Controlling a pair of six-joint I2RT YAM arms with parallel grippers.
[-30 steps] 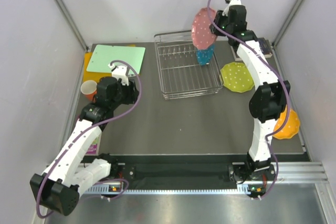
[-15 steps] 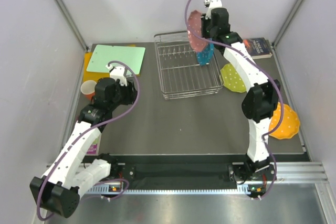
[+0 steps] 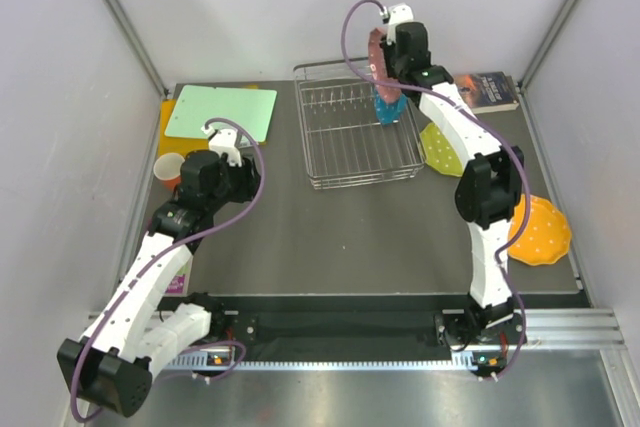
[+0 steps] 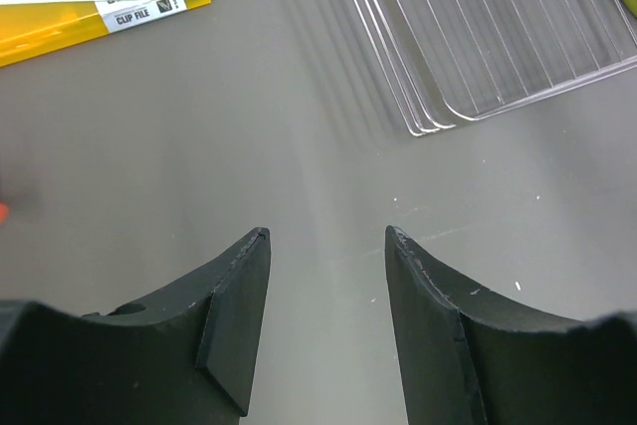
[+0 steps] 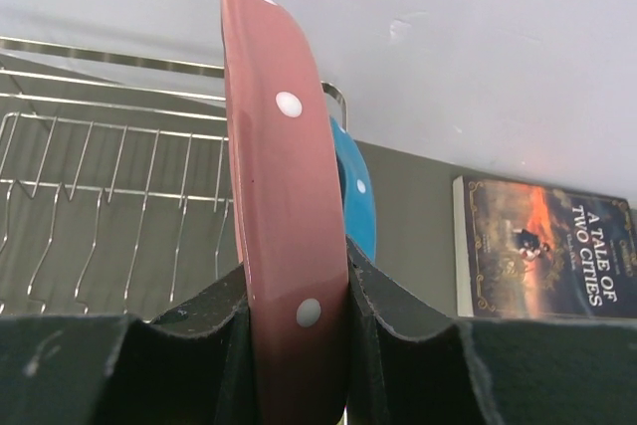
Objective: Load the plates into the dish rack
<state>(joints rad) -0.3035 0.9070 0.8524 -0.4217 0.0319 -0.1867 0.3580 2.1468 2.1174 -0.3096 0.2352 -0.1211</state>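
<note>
Right gripper [image 5: 299, 278], low in the centre of its wrist view, is clenched on the pink plate [image 5: 284, 176], its dark padded fingers [image 5: 224, 330] pressing both faces. This glossy, white-dotted plate stands upright on edge. Close behind it, the blue plate [image 5: 358, 201] shows as a curved sliver. To the left spreads the dish rack [image 5: 100, 156], thin silver wire with hooked prongs.

In the overhead view the pink plate hangs above the rack's upper right corner. The blue plate stands in the rack there.

Matte dark grey table [image 3: 330, 237], pale walls on three sides. The yellow-green plate [image 3: 437, 147] lies right of the rack, partly hidden by the right arm. The orange plate [image 3: 545, 232] lies at the right edge. A book [image 5: 542, 246] sits upper right, and a green cutting board [image 3: 222, 110] and orange mug [image 3: 168, 167] sit at the left.

Left gripper [image 4: 326, 246] hovers released over bare table.
</note>
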